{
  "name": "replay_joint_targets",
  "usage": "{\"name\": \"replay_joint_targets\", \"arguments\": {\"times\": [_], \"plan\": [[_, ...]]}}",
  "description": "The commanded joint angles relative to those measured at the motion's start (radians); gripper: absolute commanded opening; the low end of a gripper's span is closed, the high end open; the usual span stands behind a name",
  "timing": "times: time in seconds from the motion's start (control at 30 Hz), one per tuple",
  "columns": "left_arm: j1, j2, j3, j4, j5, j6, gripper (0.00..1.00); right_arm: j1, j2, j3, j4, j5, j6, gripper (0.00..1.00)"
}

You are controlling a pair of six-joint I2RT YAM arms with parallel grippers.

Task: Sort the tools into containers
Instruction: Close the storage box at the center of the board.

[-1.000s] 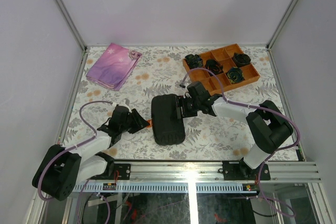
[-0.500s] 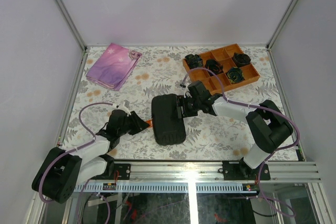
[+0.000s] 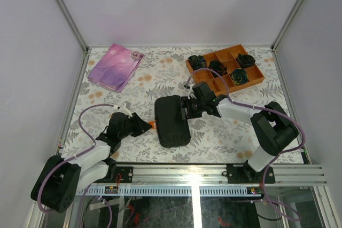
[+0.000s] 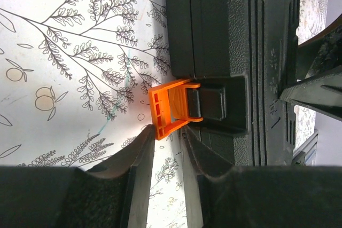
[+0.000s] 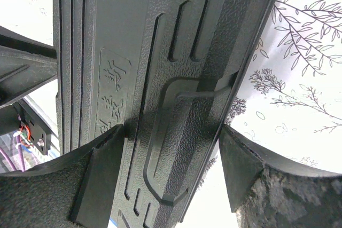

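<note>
The black tool case (image 3: 171, 121) lies closed in the middle of the table. Its orange latch (image 4: 172, 106) is swung out from the case's left side. My left gripper (image 3: 145, 126) sits at that side; in its wrist view its fingertips (image 4: 147, 134) stand close together around the latch's outer corner, the gripper (image 4: 166, 132) not yet pinching it. My right gripper (image 3: 187, 109) holds the case's right edge; in its wrist view the gripper (image 5: 171, 129) has one finger on the textured lid (image 5: 160, 52) and the other against the rim. No orange-handled tools are in view.
An orange divided tray (image 3: 251, 81) with black rolled bundles stands at the back right. A pink-purple fabric pouch (image 3: 115, 67) lies at the back left. Metal frame posts and white walls bound the flowered tablecloth (image 3: 128, 92).
My left arm has risen a little, its gripper still at the orange latch. The case and my right arm have hardly moved.
</note>
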Motion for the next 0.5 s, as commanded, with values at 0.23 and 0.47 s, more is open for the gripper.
{"name": "replay_joint_targets", "arguments": {"times": [0.23,0.47], "plan": [[-0.008,-0.02,-0.006,0.174,0.076,-0.009,0.23,0.0,0.063,-0.036,-0.107,0.082,-0.062,0.31],[-0.009,-0.017,-0.011,0.208,0.086,-0.02,0.23,0.0,0.069,-0.036,-0.106,0.078,-0.06,0.31]]}}
